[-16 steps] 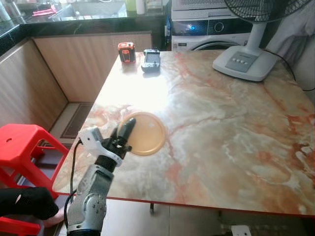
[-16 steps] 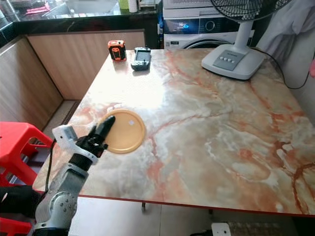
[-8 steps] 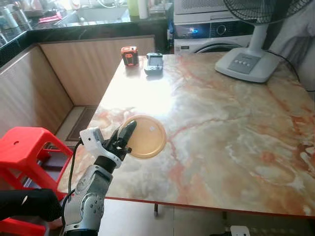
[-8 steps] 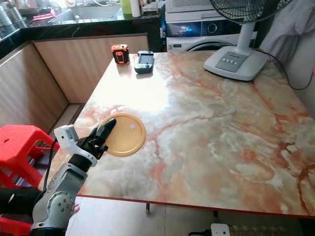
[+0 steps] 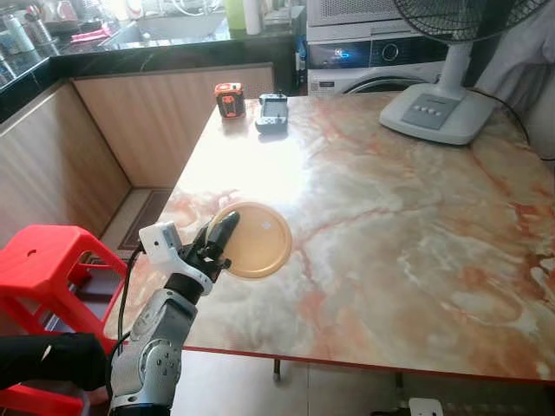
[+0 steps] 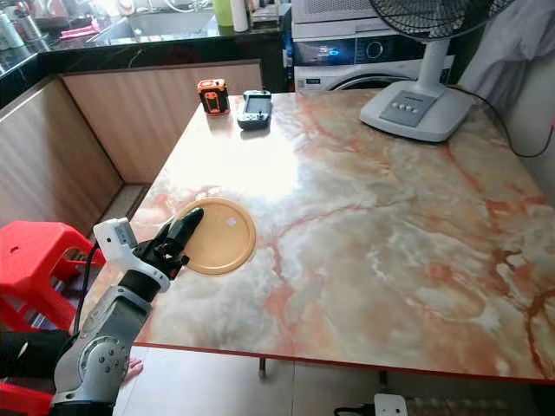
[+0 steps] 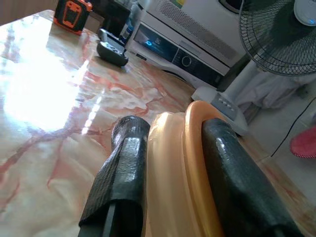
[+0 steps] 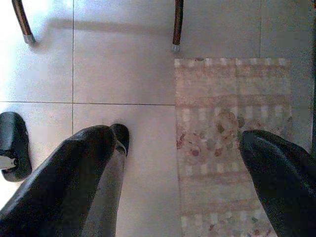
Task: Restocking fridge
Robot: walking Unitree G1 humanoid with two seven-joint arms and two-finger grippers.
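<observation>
L gripper clamps orange plate rim above table.

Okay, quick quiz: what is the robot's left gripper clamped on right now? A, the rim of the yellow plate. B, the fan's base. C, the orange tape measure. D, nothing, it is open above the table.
A: in the left wrist view the two black fingers sit either side of the rim of the yellow plate, and the left gripper holds the plate's near-left edge above the table.
</observation>
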